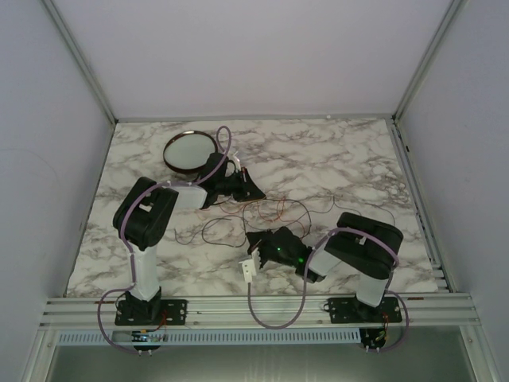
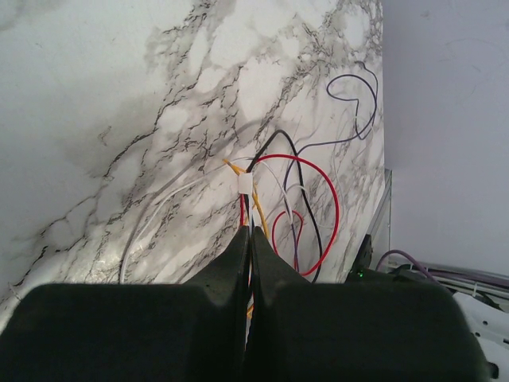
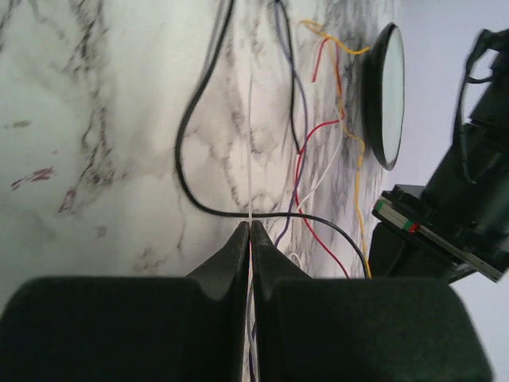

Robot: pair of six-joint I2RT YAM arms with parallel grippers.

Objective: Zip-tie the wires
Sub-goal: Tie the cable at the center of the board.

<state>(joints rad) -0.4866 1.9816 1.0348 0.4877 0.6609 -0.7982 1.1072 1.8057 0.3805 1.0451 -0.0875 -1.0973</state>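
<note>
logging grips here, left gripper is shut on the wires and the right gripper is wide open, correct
The right gripper is shut too, its jaws pinched together on a thin white strand, as the right wrist view shows. The left gripper is indeed shut on the wires.

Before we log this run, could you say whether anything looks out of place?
Nothing spilled or broken; the wires splay in loose loops across the table beyond a white tie ahead of the shut jaws of the left gripper.

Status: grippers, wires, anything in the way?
Left gripper shut on wires by a white zip-tie head. Right gripper shut on thin white strand, likely the tie's tail. Dish beside left arm, not blocking.
</note>
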